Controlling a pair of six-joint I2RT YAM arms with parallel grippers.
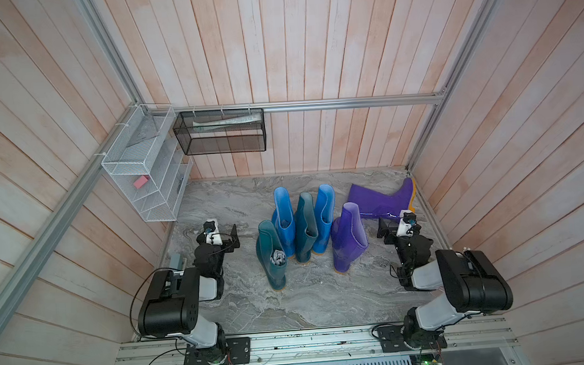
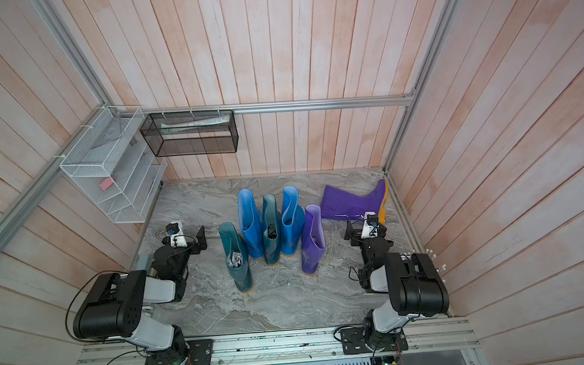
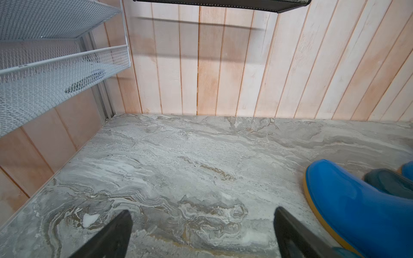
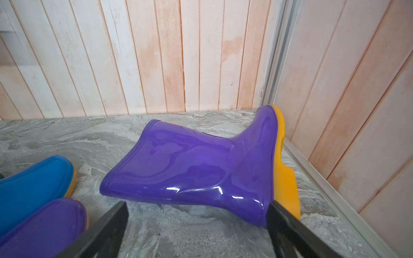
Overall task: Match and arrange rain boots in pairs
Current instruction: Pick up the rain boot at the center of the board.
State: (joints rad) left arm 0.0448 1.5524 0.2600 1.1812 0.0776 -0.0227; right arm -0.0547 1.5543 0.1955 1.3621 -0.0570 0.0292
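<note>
A: Start big. What surrounds the boots?
B: Pale plank walls on three sides and a grey marbled floor. I'll place everything from the lying purple boot. It is on its side at the back, orange sole turned to the right-hand wall.
A: The arms?
B: The right arm ends just beside that boot's heel. The left arm is well apart from it, beyond the standing boots.
A: On the walls?
B: A white mesh rack and a black mesh basket, both well apart from the lying boot, out past its cuff end.
A: The other five boots?
B: All upright. The standing purple boot is just beside the lying one's cuff. Going away from it come the nearer blue boot, the middle teal boot, the farther blue boot and last the front teal boot. The middle teal one stands between the two blues.
A: Grippers?
B: On the right gripper the fingers are spread wide, and one sits in front of the lying boot's heel. I cannot tell if it touches. On the left gripper the fingers are spread wide over bare floor, near a blue toe.
A: Small things? Any writing?
B: A pink block in the rack, crumpled paper inside the front teal boot, and folded paper in the basket, its print too small to read.
</note>
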